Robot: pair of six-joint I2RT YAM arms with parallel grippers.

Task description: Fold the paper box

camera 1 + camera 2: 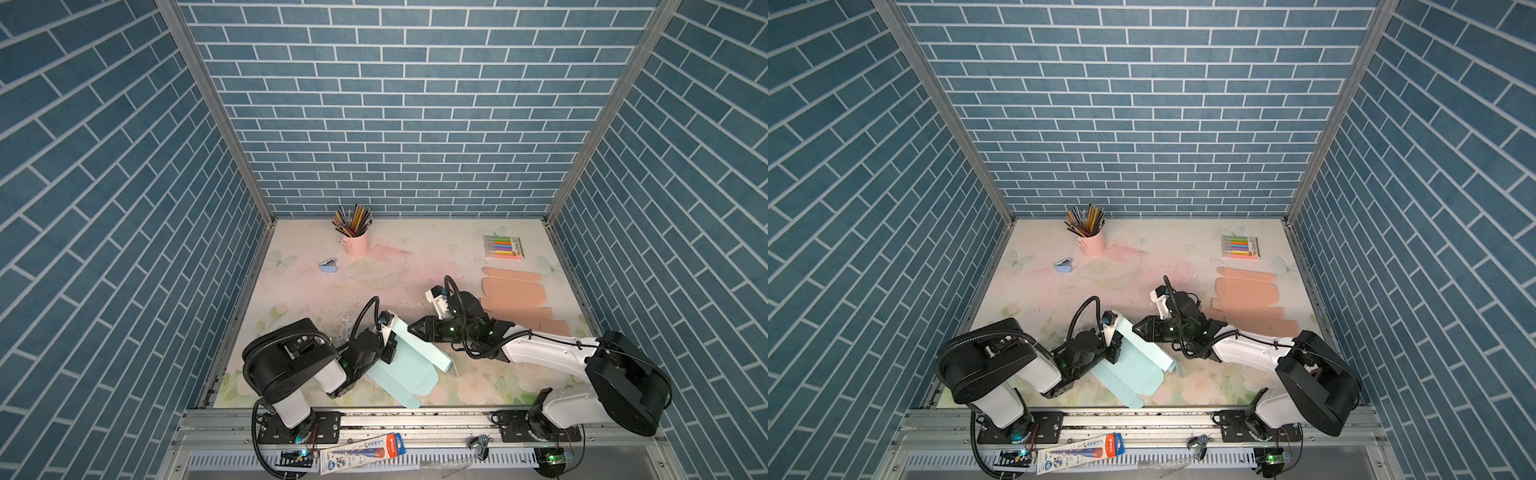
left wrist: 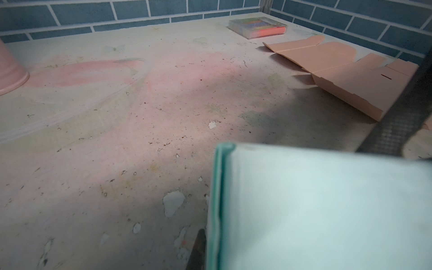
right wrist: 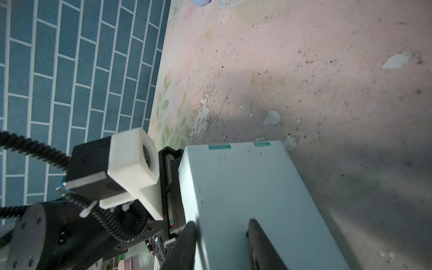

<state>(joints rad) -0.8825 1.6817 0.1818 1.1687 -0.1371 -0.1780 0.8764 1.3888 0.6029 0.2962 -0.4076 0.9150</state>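
Scanning a top view: box [image 1: 401, 376] front-centre, one wall raised between left gripper [image 1: 390, 347] and right gripper [image 1: 414, 328].

Left wrist: card looks light and floppy; finger [image 2: 198, 245] beside the fold, pinch I cannot tell.

Right wrist: jaws part-open, empty; I'd hold near creases.

Front centre crowded: left tool [image 1: 389, 347] and right tool [image 1: 414, 328] close together at raised panel of paper box [image 1: 401, 374]; no lane between. Middle of table [image 1: 316, 299] bare, wide passage toward back wall [image 1: 407, 124]. Back left: pencil cup [image 1: 355, 245], small blue object [image 1: 329, 266] near it. Right side taken by flat peach blanks [image 1: 513, 291], marker pack [image 1: 503, 247] behind them. Side walls [image 1: 104, 208] hem both flanks.
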